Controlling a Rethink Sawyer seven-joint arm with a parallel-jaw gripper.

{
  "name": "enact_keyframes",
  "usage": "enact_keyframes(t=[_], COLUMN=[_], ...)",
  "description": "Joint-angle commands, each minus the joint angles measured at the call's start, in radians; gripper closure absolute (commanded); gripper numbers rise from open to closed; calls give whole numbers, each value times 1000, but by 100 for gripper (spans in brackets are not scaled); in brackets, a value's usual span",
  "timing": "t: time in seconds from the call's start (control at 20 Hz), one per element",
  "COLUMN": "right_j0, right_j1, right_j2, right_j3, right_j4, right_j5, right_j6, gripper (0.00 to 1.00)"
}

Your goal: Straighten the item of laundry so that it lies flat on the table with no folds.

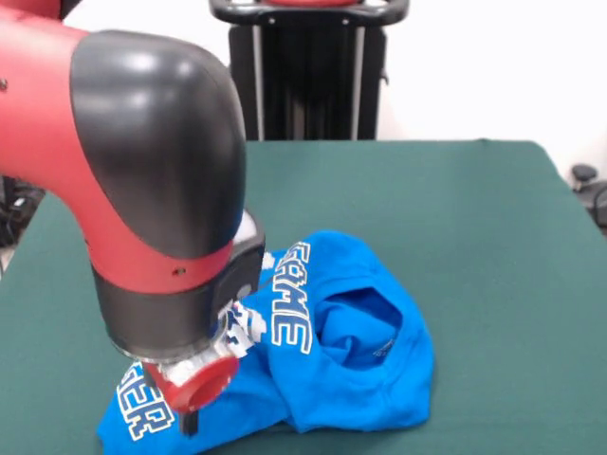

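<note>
Gripper (193,406) is hanging low over the near left part of the T-shirt (351,341), its dark tip reaching down to the cloth; whether it is open or clamped cannot be told, since the arm (142,161) is hiding most of it. Spreading rightward from under it, the bright blue shirt is lying crumpled on the green table (474,209), folded over itself, white "GAME" lettering showing, neck opening gaping upward.

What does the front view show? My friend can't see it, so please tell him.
A red and black robot arm reaches down onto a crumpled blue T-shirt with white "GAME" lettering, lying on a green table. The shirt is bunched and folded, not flat.
</note>
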Motion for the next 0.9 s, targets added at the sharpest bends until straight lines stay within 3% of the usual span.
enact_keyframes(t=[0.05,0.25,0.55,0.9], right_j0=[10,34,85,116], right_j1=[-98,-165,-280,-330], right_j2=[-52,-25,48,48], right_j3=[-1,109,381,501], right_j4=[48,28,21,5], right_j5=[197,189,54,-24], right_j6=[260,254,216,186], gripper=[0,0,0,0])
